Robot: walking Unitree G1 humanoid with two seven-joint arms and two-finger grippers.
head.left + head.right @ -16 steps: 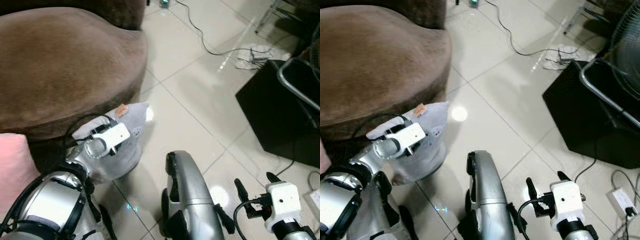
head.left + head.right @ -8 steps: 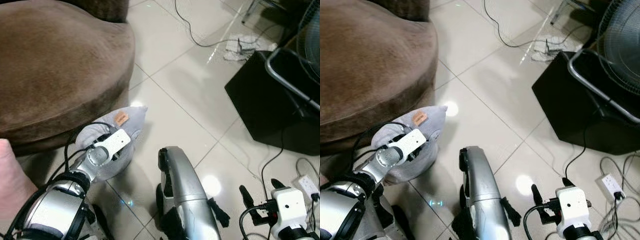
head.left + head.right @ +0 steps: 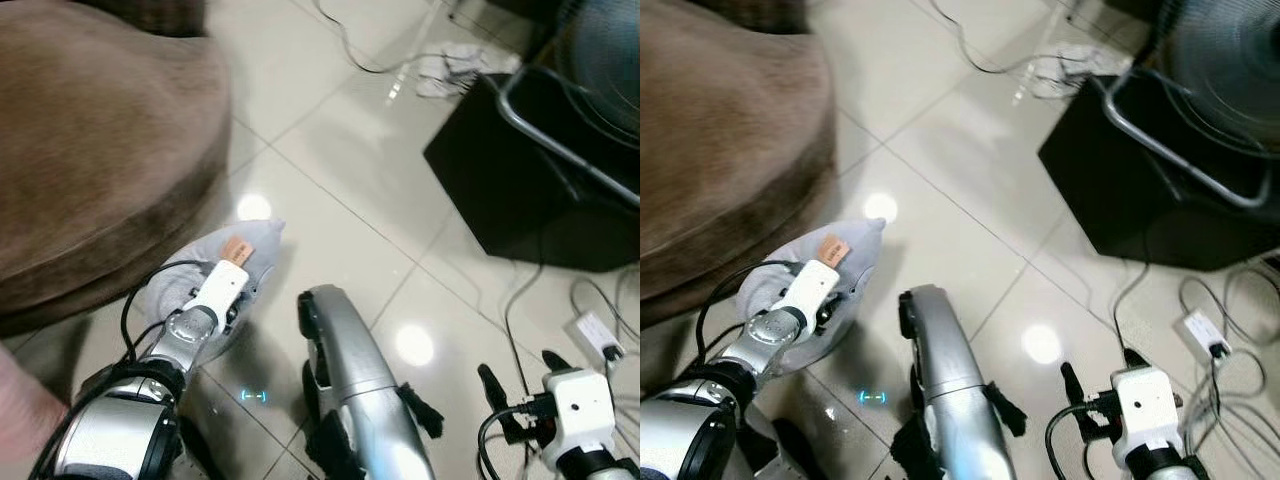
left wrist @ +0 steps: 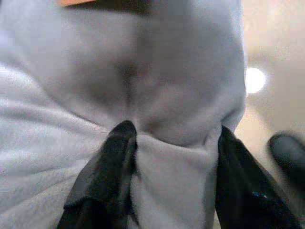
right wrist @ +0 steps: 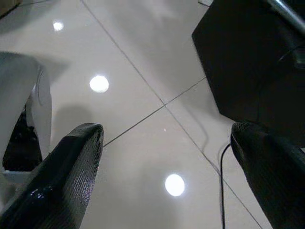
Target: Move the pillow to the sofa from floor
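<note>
A wide brown sofa [image 3: 90, 150] fills the upper left of the head view, its rounded seat edge curving down to a glossy cream tiled floor [image 3: 330, 130]. At the upper right stands a black box [image 3: 530, 190] with a grey metal tube frame [image 3: 560, 130] over it, and a crumpled white cloth [image 3: 445, 70] lies on the tiles beyond it. Cables trail to a white power strip [image 3: 597, 335] at the right edge. Left of centre, just below the sofa's edge, sits the grey pillow [image 3: 205, 275], bearing a small orange tag [image 3: 235, 249]. The left gripper [image 4: 169, 157] is clamped on a pinched fold of the pillow's fabric. At the lower right, the right gripper [image 5: 167, 157] hangs over bare tiles with its fingers wide apart, holding nothing.
</note>
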